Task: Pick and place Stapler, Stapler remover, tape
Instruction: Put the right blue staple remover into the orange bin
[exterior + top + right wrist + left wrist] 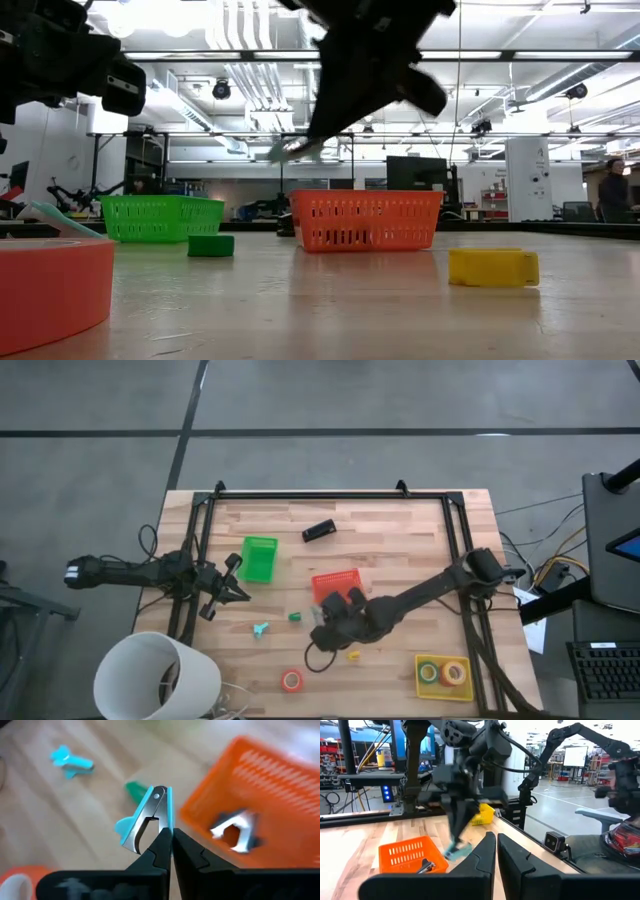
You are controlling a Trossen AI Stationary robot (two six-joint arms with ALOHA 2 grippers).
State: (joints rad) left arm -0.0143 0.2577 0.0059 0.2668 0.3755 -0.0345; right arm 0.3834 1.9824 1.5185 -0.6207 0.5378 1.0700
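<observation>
Right wrist view: a light-blue staple remover (145, 822) is seen pinched between the closed fingers of the right gripper (171, 840), held above the table (60, 820) just beside the orange bin (265, 800), in which a second, grey remover (235, 831) lies. A further light-blue remover (71, 761) and a small green piece (135, 790) are noted on the table nearby. In the high view, the black stapler (318, 531) is recorded lying well apart, near the far edge, beyond the green bin (259, 558). Two tape rolls (441, 673) are seen in the yellow bin (443, 690); an orange-red roll (291, 680) lies loose. The left gripper (240, 582) is held almost closed and empty beside the green bin.
</observation>
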